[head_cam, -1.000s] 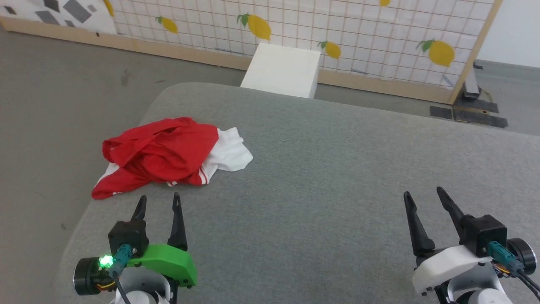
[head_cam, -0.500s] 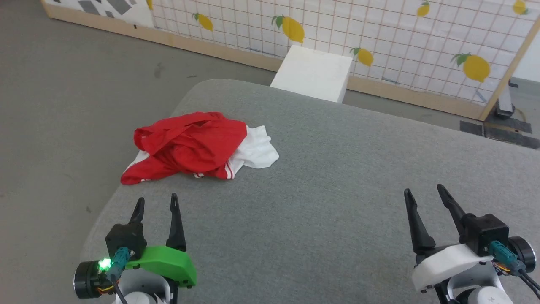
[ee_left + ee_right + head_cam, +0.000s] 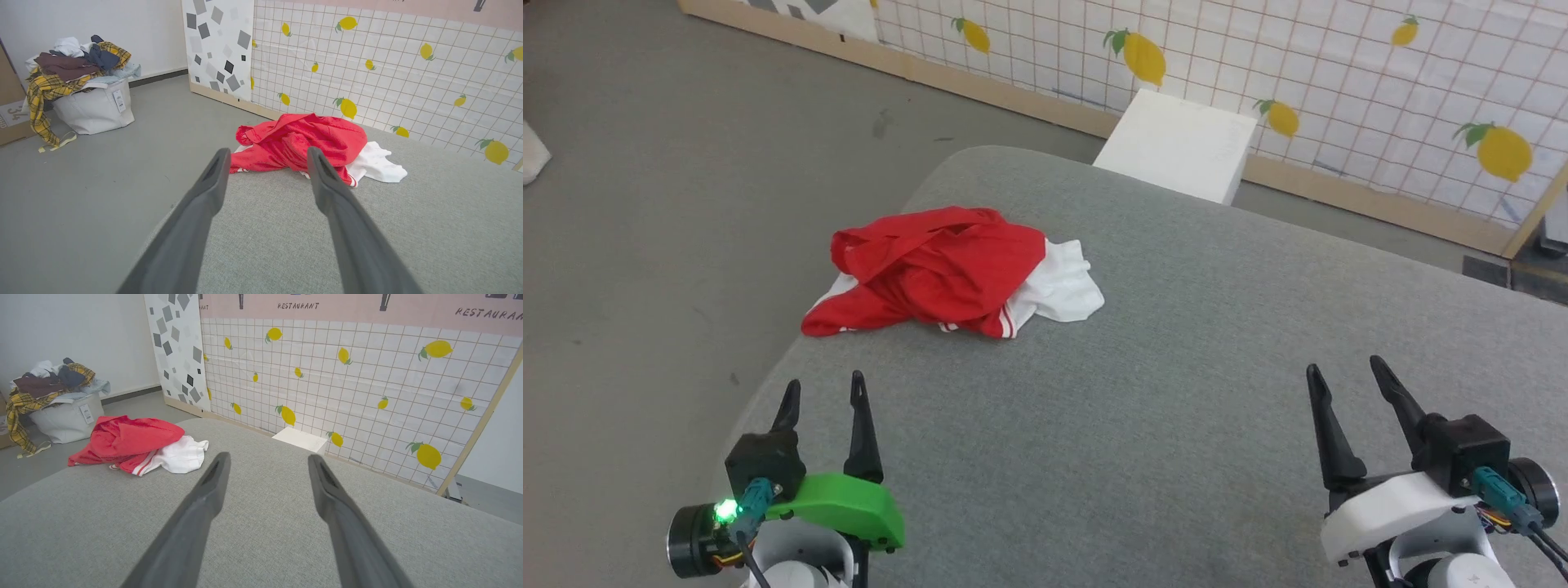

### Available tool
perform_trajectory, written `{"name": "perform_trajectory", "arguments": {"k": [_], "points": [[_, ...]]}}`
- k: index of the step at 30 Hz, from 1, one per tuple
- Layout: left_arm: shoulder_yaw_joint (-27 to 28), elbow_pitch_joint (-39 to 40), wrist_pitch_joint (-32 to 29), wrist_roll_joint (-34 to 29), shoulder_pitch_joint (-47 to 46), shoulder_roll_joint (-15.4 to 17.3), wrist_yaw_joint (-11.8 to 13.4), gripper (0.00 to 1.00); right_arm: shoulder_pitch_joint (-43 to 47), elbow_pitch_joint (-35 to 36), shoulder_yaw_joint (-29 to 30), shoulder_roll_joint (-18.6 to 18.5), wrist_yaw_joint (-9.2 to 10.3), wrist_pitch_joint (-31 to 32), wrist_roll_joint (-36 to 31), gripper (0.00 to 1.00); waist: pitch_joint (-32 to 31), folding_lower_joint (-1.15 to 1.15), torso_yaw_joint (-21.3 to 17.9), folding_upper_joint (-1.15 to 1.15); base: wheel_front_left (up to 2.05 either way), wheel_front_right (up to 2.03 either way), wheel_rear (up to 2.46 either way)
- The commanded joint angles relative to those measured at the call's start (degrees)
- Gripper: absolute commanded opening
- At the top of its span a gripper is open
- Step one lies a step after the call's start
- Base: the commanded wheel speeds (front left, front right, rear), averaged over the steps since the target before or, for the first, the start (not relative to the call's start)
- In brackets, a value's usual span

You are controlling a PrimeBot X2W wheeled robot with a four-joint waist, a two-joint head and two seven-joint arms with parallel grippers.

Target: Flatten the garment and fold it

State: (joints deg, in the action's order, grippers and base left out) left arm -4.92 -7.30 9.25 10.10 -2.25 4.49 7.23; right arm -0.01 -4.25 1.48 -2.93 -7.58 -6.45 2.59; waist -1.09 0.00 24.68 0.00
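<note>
The garment (image 3: 939,273) lies crumpled in a red heap with a white sleeve (image 3: 1066,286) sticking out to its right, near the left edge of the grey padded table (image 3: 1160,408). Its lettering is hidden in the folds. The left wrist view has the garment (image 3: 302,141) just beyond the fingertips; the right wrist view has the garment (image 3: 130,443) at the left. My left gripper (image 3: 821,392) stands open, short of the heap and apart from it. Far off to the right my right gripper (image 3: 1343,374) is open too, with nothing between its fingers.
A white box (image 3: 1180,145) stands on the floor behind the table, before a lemon-patterned screen (image 3: 1258,73). On the floor to the left sits a white laundry bag (image 3: 92,106) piled with clothes. The table's left edge drops to the grey floor (image 3: 645,245).
The head camera has turned left, so the whole picture has shifted right. The garment has kept its place on the table.
</note>
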Motion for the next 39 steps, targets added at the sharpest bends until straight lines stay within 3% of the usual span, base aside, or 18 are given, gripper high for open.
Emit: {"name": "perform_trajectory", "arguments": {"k": [1, 31, 39], "points": [[-0.3, -0.4, 0.7, 0.8, -1.0, 0.5, 0.6, 1.0, -1.0, -0.3, 0.1, 0.0, 0.06, -0.6, 0.3, 1.0, 0.0, 0.0, 0.7, 0.0, 0.0, 0.0, 0.0], [-2.2, -3.3, 4.2, 4.8, -1.4, 1.5, 3.7, 1.0, -1.5, -1.0, 0.3, 0.0, 0.08, -2.5, 1.1, 1.0, 0.5, 0.0, 8.7, 0.0, 0.0, 0.0, 0.0], [-1.9, -3.6, 5.1, 6.2, -1.8, 2.0, 4.3, 1.0, -2.5, -1.2, -0.2, 0.0, 0.08, -2.9, 1.3, 1.0, 1.7, 0.0, 8.9, 0.0, 0.0, 0.0, 0.0]]}}
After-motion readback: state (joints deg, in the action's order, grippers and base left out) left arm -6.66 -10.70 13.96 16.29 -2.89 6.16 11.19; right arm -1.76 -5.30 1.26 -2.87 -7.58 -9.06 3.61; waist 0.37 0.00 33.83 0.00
